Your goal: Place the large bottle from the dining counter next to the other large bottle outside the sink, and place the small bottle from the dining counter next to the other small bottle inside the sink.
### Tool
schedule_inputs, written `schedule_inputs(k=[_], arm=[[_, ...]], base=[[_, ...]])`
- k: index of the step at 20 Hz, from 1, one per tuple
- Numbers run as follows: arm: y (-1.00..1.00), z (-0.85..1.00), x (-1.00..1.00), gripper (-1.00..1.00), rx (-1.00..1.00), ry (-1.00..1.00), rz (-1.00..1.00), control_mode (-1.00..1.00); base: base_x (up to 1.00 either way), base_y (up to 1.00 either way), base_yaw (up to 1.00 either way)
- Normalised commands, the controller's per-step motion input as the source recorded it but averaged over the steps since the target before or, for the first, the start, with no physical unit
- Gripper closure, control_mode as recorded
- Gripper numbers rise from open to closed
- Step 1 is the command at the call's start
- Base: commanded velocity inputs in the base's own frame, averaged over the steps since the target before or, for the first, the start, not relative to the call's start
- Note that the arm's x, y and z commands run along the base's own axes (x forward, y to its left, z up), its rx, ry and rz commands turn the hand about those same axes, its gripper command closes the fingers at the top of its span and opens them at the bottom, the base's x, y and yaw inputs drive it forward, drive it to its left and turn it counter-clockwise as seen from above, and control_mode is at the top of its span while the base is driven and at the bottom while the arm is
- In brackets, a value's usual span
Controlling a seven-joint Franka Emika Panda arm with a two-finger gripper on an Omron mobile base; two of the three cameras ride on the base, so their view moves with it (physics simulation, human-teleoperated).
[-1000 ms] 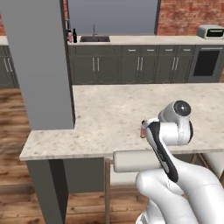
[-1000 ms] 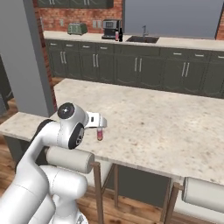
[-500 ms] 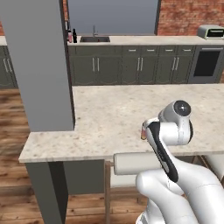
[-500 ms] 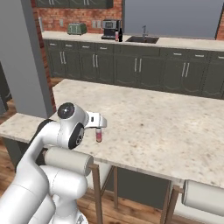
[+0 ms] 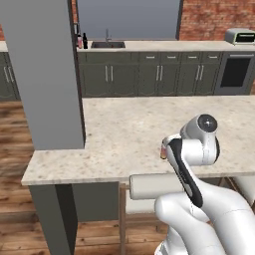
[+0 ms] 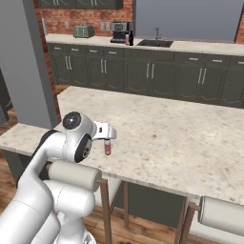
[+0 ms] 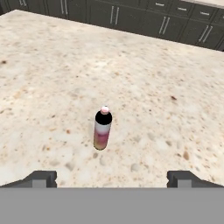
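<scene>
On the counter [image 5: 129, 134], a long beige speckled stone top, the small bottle [image 7: 103, 128] stands upright close to the near long edge, with bare stone on all sides of it. It is pinkish-red below, dark near the top, and has a light cap. In the right base view the same bottle [image 6: 107, 147] appears just below the tool, and in the left base view a small part of it [image 5: 163, 151] shows beside the arm. A wide plain grey pillar [image 5: 42, 74] rises from the left end of the counter. Under the near edge there are stools with pale round cushions [image 6: 74, 175], and the floor is of brown wood boards [image 5: 15, 124].

Behind the counter, along a red brick wall [image 5: 209, 17], runs a second worktop over dark grey cabinets [image 6: 152, 71]. The sink [image 6: 155, 43] with its curved faucet is set in it. Just beside the sink stand two tall bottles, a pink one [image 5: 79, 41] and a black one [image 5: 85, 41]. A toaster [image 6: 83, 31] and a coffee machine [image 6: 119, 32] are further along this worktop.

The white arm is bent over the near edge of the counter, and its hand points down and forward. The tool [image 7: 112, 178] hovers above the small bottle with its jaws spread fully wide, and nothing is between them. The two dark fingertips [image 7: 41, 178] are well apart from the bottle.
</scene>
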Motion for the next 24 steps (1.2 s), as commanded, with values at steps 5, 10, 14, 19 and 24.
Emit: schedule_inputs(k=[5, 10, 14, 19, 24], arm=[[0.0, 0.0, 0.0, -1.0, 0.0, 0.0, 0.0, 1.0], [0.0, -0.08, 0.02, -1.0, 0.0, 0.0, 0.0, -1.0], [0.08, -0.11, 0.0, -1.0, 0.0, 0.0, -0.01, -1.0], [0.13, -0.09, 0.0, -1.0, 0.0, 0.0, -0.08, -1.0], [0.06, -0.06, 0.0, -1.0, 0.01, 0.0, -0.1, -1.0]], base=[[0.15, 0.0, 0.0], [0.0, 0.0, 0.0], [0.0, 0.0, 0.0], [0.0, 0.0, 0.0], [0.0, 0.0, 0.0]])
